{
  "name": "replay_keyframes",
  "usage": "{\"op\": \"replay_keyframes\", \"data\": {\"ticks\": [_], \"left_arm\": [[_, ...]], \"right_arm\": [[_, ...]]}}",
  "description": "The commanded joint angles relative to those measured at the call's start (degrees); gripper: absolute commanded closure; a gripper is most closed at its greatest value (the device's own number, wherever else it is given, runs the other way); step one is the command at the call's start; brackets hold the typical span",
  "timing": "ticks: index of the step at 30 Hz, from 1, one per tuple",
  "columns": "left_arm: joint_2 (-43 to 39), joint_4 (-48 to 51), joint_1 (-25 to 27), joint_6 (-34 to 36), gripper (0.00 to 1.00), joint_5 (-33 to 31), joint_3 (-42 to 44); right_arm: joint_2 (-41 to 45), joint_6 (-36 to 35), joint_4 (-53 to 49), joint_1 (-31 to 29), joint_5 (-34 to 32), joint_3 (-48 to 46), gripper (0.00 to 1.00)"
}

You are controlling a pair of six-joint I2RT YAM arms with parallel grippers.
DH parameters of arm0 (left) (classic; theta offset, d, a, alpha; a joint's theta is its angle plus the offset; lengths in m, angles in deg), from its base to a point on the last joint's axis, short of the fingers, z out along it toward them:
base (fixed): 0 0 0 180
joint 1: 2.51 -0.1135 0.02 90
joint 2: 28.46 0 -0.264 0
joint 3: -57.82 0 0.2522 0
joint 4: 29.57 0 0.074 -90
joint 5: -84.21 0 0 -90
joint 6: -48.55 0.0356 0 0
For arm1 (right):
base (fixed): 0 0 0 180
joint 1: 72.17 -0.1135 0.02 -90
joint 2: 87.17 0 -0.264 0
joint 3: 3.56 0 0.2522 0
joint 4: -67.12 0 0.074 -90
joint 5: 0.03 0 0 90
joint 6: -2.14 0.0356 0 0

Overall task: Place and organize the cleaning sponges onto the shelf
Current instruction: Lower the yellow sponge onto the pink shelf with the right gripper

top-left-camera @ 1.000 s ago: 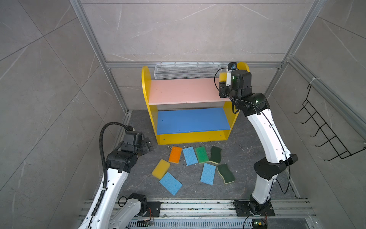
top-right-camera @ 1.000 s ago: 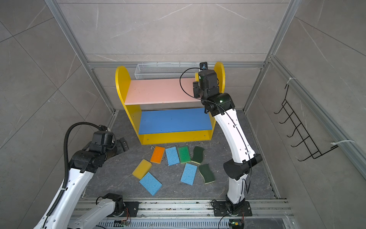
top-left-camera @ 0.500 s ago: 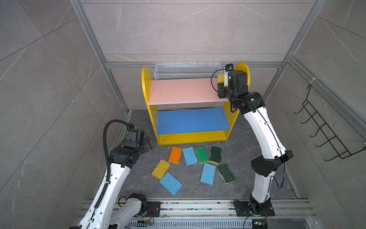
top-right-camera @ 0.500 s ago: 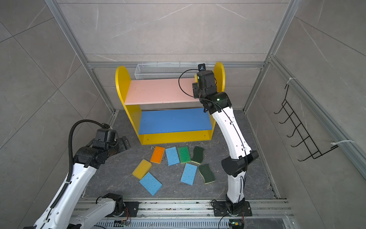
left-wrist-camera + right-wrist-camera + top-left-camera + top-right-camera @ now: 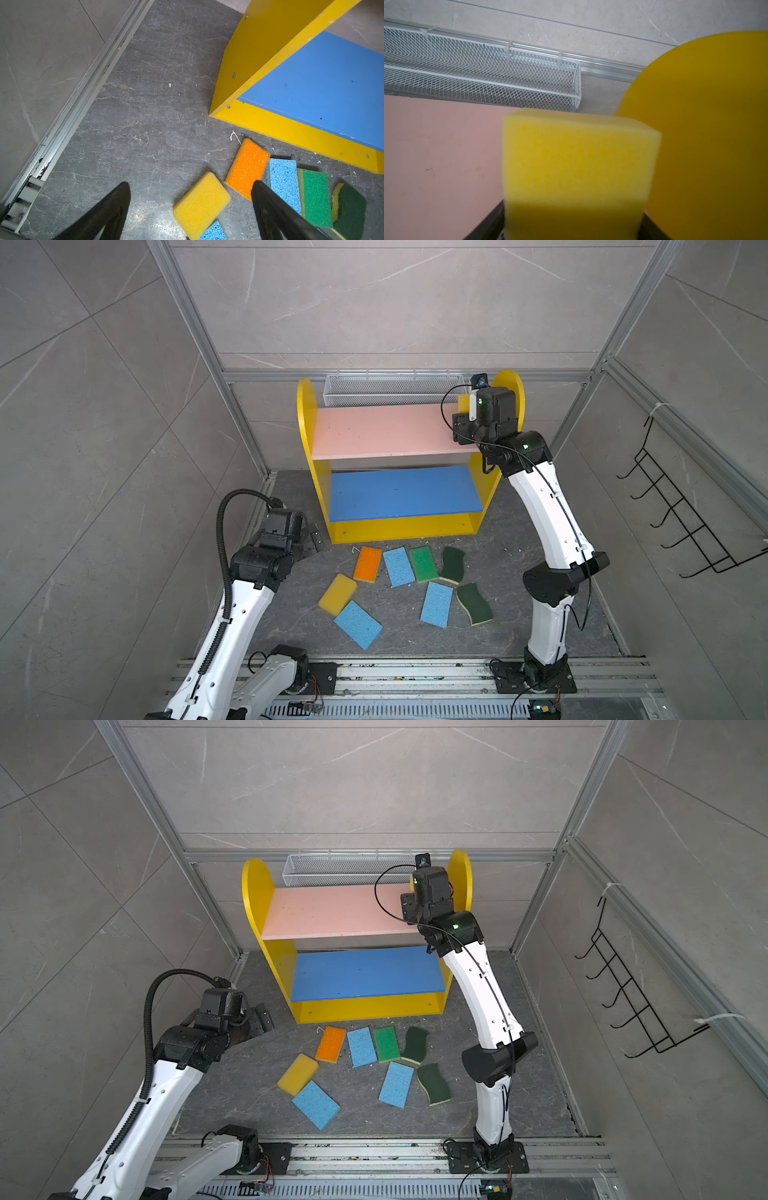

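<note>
The floor (image 5: 299, 639) is boxed by walls (image 5: 104, 448); bare room is left beside the shelf (image 5: 306, 427). Eight sponges (image 5: 436, 603) are strewn just before its front edge. The left gripper (image 5: 190, 184) is held with jaws apart over the floor, near a yellow sponge (image 5: 200, 204). At the pink board (image 5: 374, 431), right end, by the side panel (image 5: 706, 124), a second yellow sponge (image 5: 579, 162) is seen between the right gripper (image 5: 572, 218) fingers; whether it is clamped cannot be told. A mesh basket (image 5: 488, 68) is hung behind.

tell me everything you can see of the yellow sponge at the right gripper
The yellow sponge is a thick, plain block of porous foam with square edges. It sits between the jaws of the right gripper, over the pink board, close beside the yellow side panel. Whether it is gripped is unclear.
</note>
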Motion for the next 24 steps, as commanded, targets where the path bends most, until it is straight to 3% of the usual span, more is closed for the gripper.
{"op": "replay_keyframes", "data": {"ticks": [1,11,24], "left_arm": [[-0.5,-1.5,0.1,0.6,0.06,-1.3,-1.4],[-0.7,-1.5,0.1,0.5,0.06,-1.6,-1.3],[-1.2,-1.0,0.1,0.6,0.06,-1.4,-0.9]], "right_arm": [[-1.8,-0.8,-1.5,0.2,-0.3,1.4,0.20],[-3.5,-1.3,-1.6,0.3,-2.0,2.7,0.06],[-2.4,0.8,-4.4,0.3,-3.0,4.6,0.03]]}}
